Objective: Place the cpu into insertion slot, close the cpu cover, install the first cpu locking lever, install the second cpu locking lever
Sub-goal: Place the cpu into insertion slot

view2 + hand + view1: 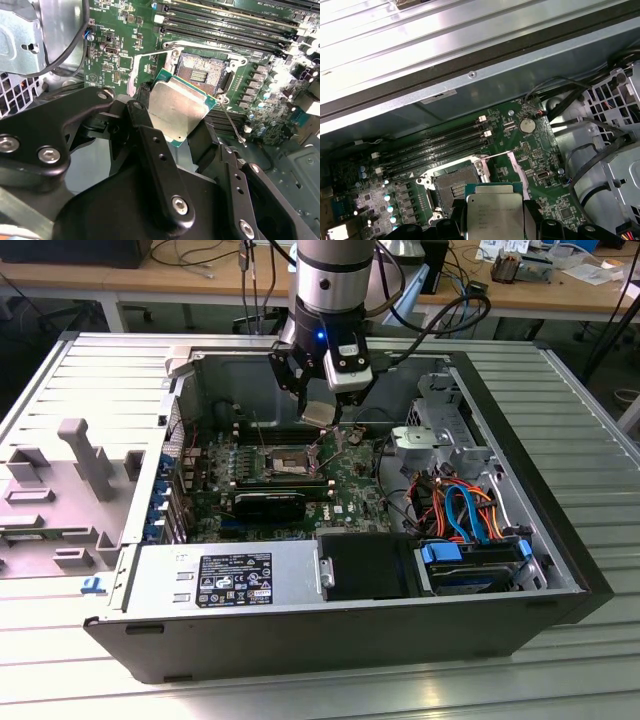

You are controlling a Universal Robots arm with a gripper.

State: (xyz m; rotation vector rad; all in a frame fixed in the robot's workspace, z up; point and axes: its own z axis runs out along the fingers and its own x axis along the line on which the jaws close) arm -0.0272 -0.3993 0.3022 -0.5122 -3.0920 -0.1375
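Near the insertion slot [200,75], clear above it, the gripper [172,120] pinches the cpu [181,104] by its edges.

My arm [332,270] hangs in from the top of the exterior view, wrist pointing almost straight down, with a blue light [320,337] lit on its side. The gripper [321,412] sits at its end, a little tilted. In the second wrist view I see its black fingers [141,111] pressed against two opposite edges of the cpu [179,111], held flat between them. The first wrist view shows the same hold, one finger at each side
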